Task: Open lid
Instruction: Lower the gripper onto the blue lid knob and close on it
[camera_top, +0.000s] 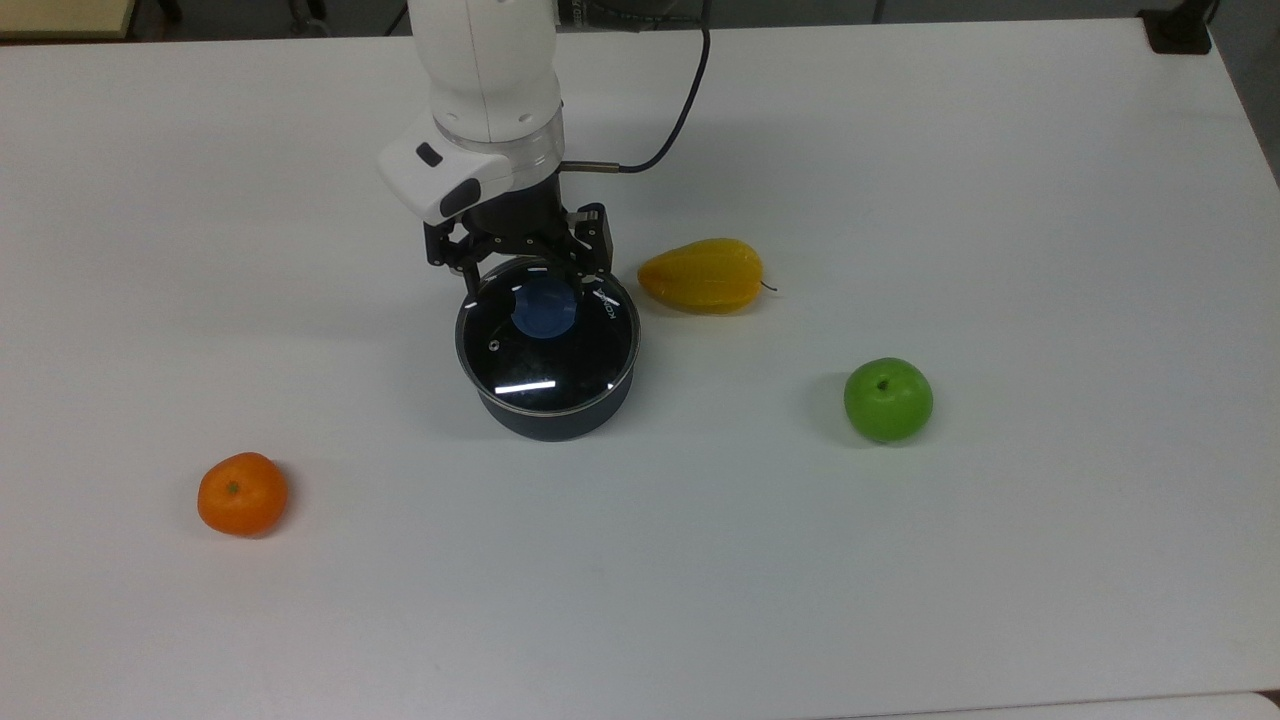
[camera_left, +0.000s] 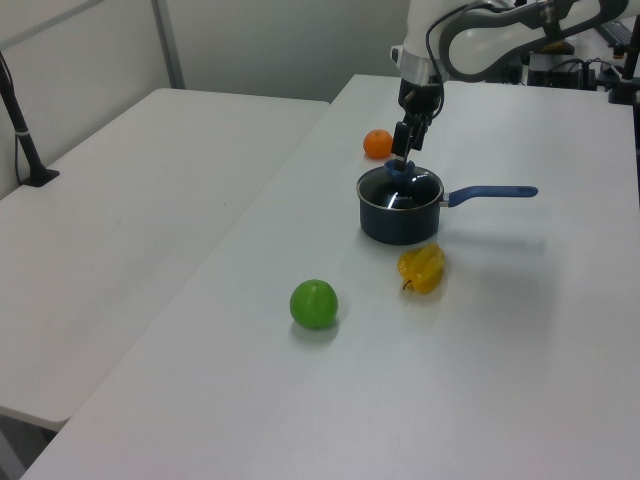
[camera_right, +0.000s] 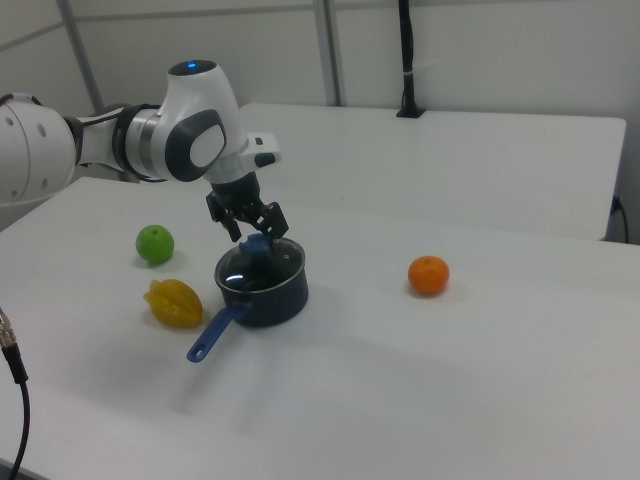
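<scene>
Tabletop (camera_top: 1000, 600) white, wide bare margins on every side of the objects; in the top view its far edge runs along the frame's top and the near edge shows at the lower right. A second white table (camera_left: 110, 220) stands beside it on the left view's left.

Counts: one dark saucepan (camera_top: 548, 405) with blue handle (camera_left: 490, 192), one lid (camera_top: 548, 345), one orange (camera_top: 242, 494), one green apple (camera_top: 888, 400), one yellow starfruit (camera_top: 703, 275). All three fruits sit well apart from the saucepan, except the starfruit, which lies near its rim on the top view's right.

Lid is seated flat on the saucepan, blue knob (camera_top: 545, 308) at centre, small steam hole (camera_top: 492, 344) toward the top view's left.

Arm (camera_right: 150, 140) reaches in from the far edge in the top view, wrist pointing straight down. Gripper (camera_top: 530, 285) hangs just above the lid's far rim, beside the knob; fingers (camera_top: 470, 283) spread wide, holding nothing. Contact between fingertips and lid cannot be told.
</scene>
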